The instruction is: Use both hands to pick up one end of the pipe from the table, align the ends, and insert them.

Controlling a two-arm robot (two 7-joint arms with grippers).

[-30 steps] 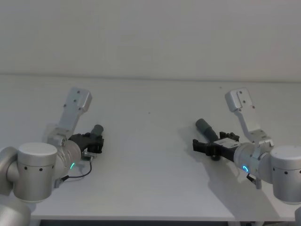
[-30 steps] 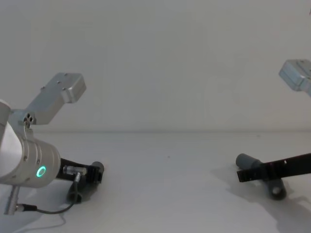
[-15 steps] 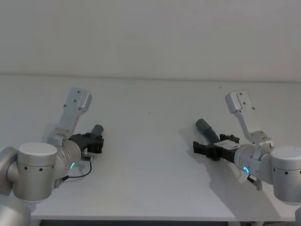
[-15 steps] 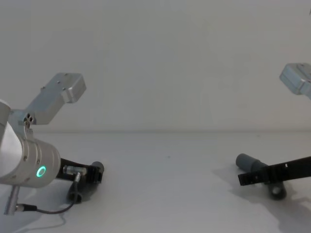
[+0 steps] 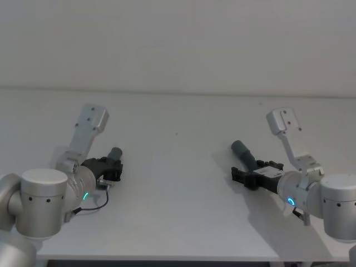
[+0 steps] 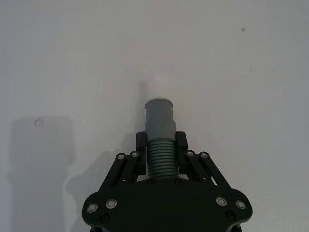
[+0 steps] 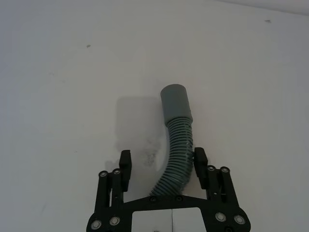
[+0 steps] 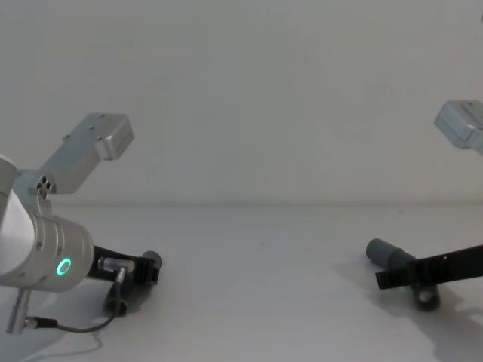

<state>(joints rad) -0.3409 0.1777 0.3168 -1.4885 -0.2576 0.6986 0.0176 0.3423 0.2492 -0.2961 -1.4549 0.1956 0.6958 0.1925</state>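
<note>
Wrist views: your left gripper (image 6: pixel 161 142) pinches one pipe piece (image 6: pixel 159 116); right gripper (image 7: pixel 162 157), spread, straddles the other piece (image 7: pixel 179 140); lifting, aligning, inserting remain.

Left gripper (image 5: pixel 114 166): low at the table's (image 5: pixel 178 189) left side, jaws clamped on a pipe (image 6: pixel 159 118). Right gripper (image 5: pixel 239 175): low at the table's right side, jaws apart.

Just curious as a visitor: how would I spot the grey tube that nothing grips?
On the white table, look to the robot's right, where the open right gripper straddles a ribbed grey tube lying flat. Unlike the other tube, clamped in the left gripper, this one is not yet gripped.
</note>
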